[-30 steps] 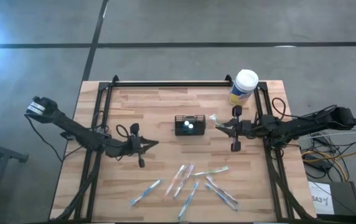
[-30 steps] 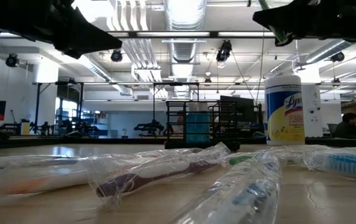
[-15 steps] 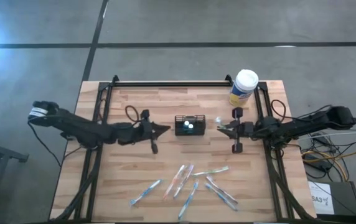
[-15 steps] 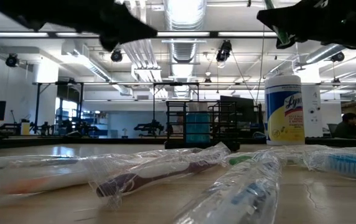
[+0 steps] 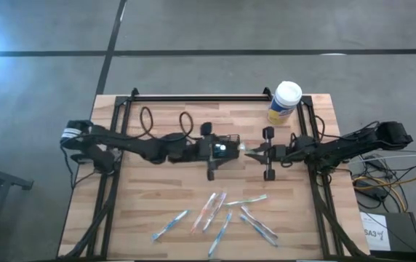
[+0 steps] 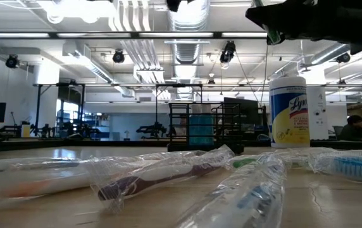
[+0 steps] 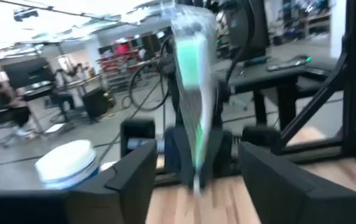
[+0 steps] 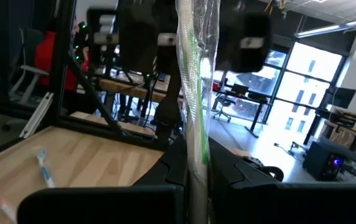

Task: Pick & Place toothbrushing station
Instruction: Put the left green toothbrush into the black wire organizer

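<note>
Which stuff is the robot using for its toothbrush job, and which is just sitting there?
For the job: black mesh caddy; left gripper, open at the caddy; wrapped toothbrush in the right gripper; loose wrapped toothbrushes.
Just lying about: white-lidded canister.

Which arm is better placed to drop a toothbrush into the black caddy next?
The right. Its hand already grips a wrapped toothbrush just beside the caddy. The left hand hovers over the caddy, open and empty.
</note>
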